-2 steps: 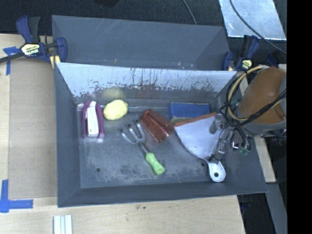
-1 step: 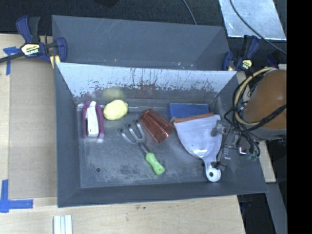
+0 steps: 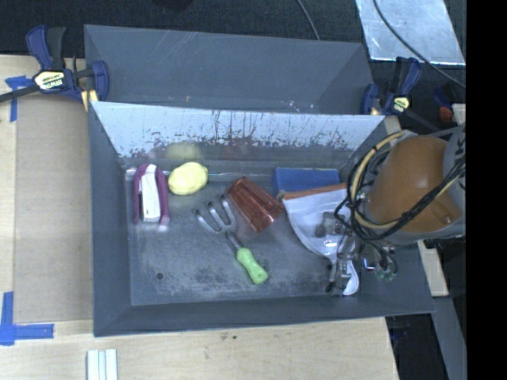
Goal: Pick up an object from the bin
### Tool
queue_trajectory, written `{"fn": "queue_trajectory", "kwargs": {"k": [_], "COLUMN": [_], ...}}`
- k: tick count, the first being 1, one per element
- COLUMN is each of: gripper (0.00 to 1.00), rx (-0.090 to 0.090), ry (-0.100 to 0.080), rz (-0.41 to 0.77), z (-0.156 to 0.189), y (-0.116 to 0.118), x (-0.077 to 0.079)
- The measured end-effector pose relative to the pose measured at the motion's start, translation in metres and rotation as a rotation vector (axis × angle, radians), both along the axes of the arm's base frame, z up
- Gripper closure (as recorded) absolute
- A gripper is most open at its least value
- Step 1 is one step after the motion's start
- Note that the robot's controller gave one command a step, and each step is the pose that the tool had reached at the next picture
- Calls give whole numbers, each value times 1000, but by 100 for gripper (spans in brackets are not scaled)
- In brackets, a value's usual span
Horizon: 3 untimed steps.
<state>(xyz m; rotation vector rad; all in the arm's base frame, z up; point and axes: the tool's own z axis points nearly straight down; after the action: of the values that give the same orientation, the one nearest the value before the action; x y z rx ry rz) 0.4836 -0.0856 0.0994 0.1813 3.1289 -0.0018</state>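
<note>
End effector sits low in front-right corner of bin, just beside white curved obj, blue block behind it; wide or narrow, can't tell.

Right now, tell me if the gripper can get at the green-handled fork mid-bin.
Probably yes. The green-handled fork lies uncovered on the bin floor, left of the gripper, with bare floor between them; only the brown cup sits near its tines.
</note>
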Motion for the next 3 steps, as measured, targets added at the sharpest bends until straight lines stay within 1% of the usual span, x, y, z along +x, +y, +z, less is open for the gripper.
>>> {"fn": "queue_trajectory", "kwargs": {"k": [1, 2, 3], "gripper": [0, 100, 100], "rx": [-6, -5, -5], "ry": [-4, -12, -12], "rz": [283, 858, 857], "z": [-29, -27, -27], "y": [-33, -22, -22], "x": [3, 14, 14]}}
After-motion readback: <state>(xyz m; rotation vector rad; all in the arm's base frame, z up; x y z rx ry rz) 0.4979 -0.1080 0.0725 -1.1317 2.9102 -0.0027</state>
